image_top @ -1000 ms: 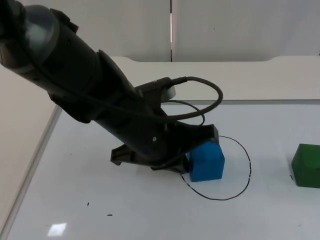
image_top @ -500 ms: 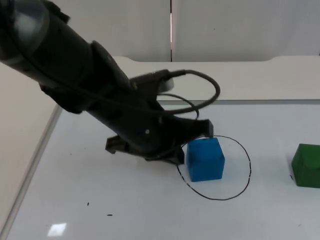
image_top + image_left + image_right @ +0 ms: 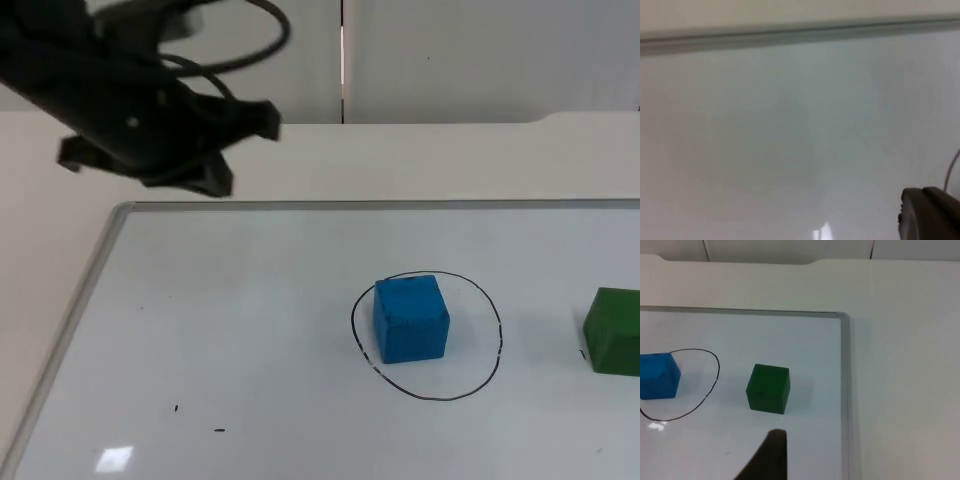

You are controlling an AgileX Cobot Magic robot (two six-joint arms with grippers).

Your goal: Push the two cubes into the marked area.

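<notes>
I see a blue cube (image 3: 411,317) sitting fully inside the marked area (image 3: 480,379), a hand-drawn black ring on the white surface (image 3: 240,340). It sits toward the left side of the ring with bare surface between it and the line on the right. A green cube (image 3: 768,388) stands outside the ring, just beside its right edge and short of the board's metal rim (image 3: 845,390). I judge the task half done: the green cube has yet to go in.

Both cubes look like small, stiff blocks with flat faces and sharp edges. I judge them light, and likely to slide easily on this smooth, glossy board. A push off centre could spin the green cube, so I would press low and square on the face that looks away from the ring. No grip is needed, only a flat contact.

The left hand (image 3: 170,135) hangs raised over the far left of the surface, well apart from both cubes. Its fingers are pressed together. In the right wrist view, one dark fingertip of the right hand (image 3: 769,457) points near the green cube; I cannot tell whether that hand's fingers are spread or pressed together.
</notes>
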